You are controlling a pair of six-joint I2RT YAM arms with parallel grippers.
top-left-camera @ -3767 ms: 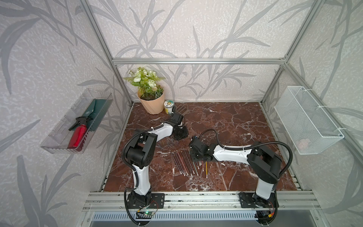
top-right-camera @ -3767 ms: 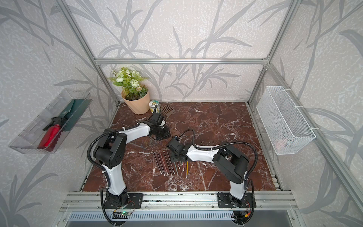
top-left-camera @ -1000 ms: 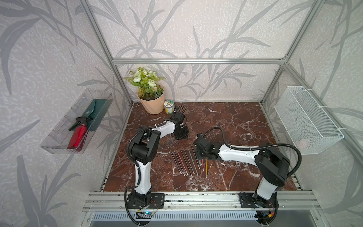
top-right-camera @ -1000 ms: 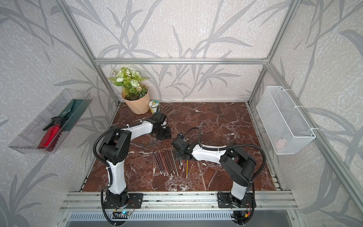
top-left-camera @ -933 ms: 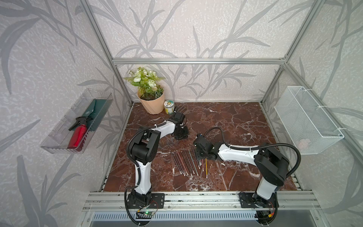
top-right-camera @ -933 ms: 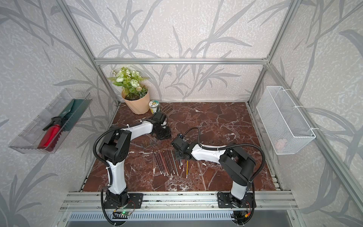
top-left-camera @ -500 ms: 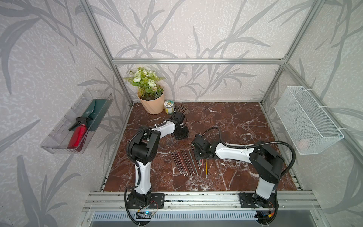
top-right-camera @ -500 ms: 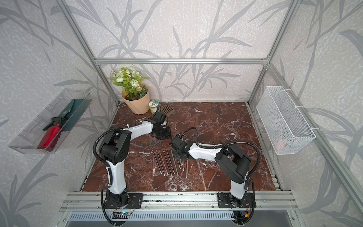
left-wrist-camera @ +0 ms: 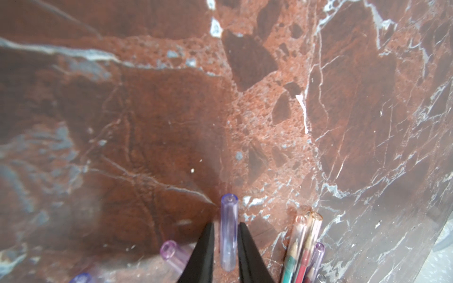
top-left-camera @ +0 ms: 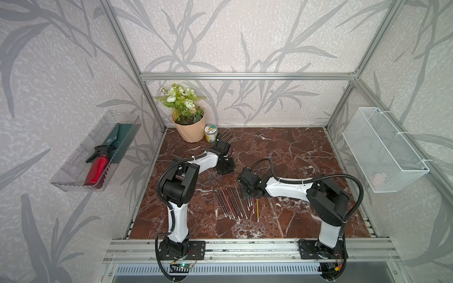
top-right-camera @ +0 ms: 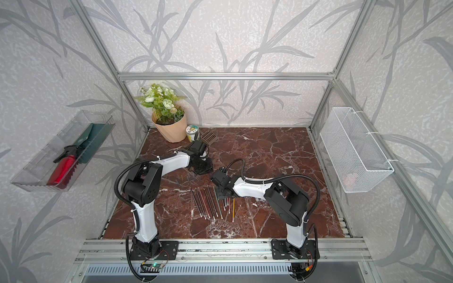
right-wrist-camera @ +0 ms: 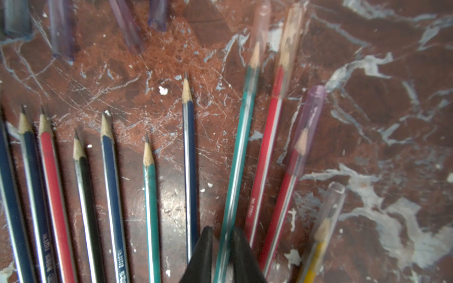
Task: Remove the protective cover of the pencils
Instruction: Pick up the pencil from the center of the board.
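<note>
Several pencils (top-left-camera: 232, 203) (top-right-camera: 210, 203) lie fanned out on the marble floor in both top views. My right gripper (right-wrist-camera: 222, 228) (top-left-camera: 247, 193) is shut on a green pencil (right-wrist-camera: 242, 122) whose tip sits in a clear protective cover (right-wrist-camera: 259, 29). Beside it lie two red pencils (right-wrist-camera: 269, 137) and a yellow one (right-wrist-camera: 316, 254), all capped. Bare-tipped pencils (right-wrist-camera: 110, 171) lie on the other side. My left gripper (left-wrist-camera: 226, 223) (top-left-camera: 224, 167) is farther back, shut on a loose violet cover (left-wrist-camera: 229, 210) resting on the floor.
More loose covers (left-wrist-camera: 169, 250) (right-wrist-camera: 61, 31) lie around the left gripper. A flower pot (top-left-camera: 191, 129), a small jar (top-left-camera: 210, 133) and a brown grate (top-left-camera: 226, 135) stand at the back left. A tray (top-left-camera: 95, 156) with a red bottle hangs on the left wall, a wire basket (top-left-camera: 382, 149) on the right wall.
My right arm has swung a little to the left and its jaws have narrowed onto the green pencil. The left gripper has stayed in place.
</note>
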